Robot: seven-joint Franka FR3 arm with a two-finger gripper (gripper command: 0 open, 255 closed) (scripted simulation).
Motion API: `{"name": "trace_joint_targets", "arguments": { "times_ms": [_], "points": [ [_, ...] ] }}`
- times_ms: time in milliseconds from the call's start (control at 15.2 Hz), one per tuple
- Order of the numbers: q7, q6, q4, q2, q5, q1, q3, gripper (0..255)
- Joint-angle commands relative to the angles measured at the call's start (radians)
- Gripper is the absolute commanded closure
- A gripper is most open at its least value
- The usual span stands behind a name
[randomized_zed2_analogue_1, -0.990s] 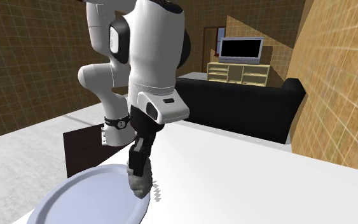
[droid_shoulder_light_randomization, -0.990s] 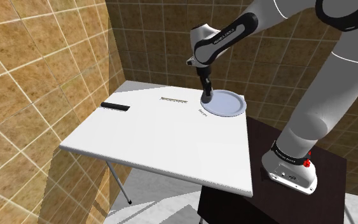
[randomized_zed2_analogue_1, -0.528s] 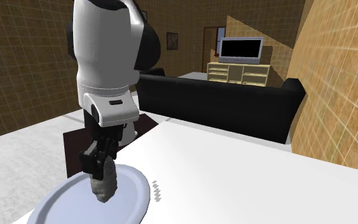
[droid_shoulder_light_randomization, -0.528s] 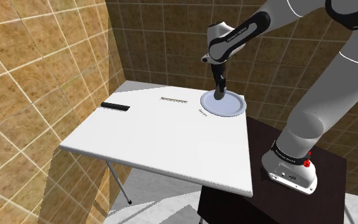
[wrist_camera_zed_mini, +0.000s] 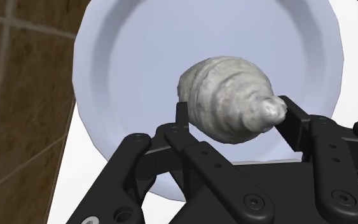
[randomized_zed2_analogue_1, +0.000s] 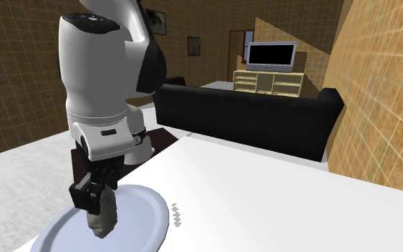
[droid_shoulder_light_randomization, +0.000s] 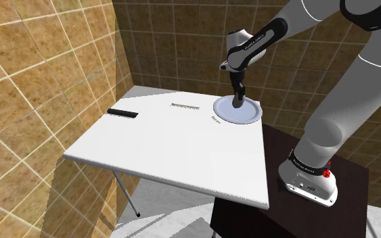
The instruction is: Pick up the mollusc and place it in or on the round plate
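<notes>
Your gripper point(wrist_camera_zed_mini: 234, 124) is clamped on the shell point(wrist_camera_zed_mini: 225, 95) above the middle of the plate point(wrist_camera_zed_mini: 133, 57), so you're placing now: ease it down gently, then open up and let go.

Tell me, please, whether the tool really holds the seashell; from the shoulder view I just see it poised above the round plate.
Observer: Yes. In the wrist view the tool is shut on the pale, ridged seashell, with a black finger on either side.
Operator: Is the seashell over the plate's middle or its rim?
Observer: The wrist view shows it over the flat middle of the round plate, well inside the rim.
Operator: Is it touching the plate?
Observer: The second exterior view shows the seashell hanging low over the plate, but I cannot tell whether they touch.
</notes>
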Motion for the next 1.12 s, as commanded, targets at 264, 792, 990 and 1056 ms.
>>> {"name": "trace_joint_targets", "arguments": {
  "times_ms": [264, 792, 990, 1056],
  "points": [
    [0.012, 0.084, -0.022, 0.066, -0.007, -0.002, -0.002, 255],
    [0.018, 0.121, -0.029, 0.095, -0.01, -0.003, -0.003, 255],
    [0.018, 0.12, -0.03, 0.095, -0.01, -0.004, -0.003, 0],
    [0.018, 0.12, -0.03, 0.095, -0.01, -0.003, -0.003, 0]
  ]
}}
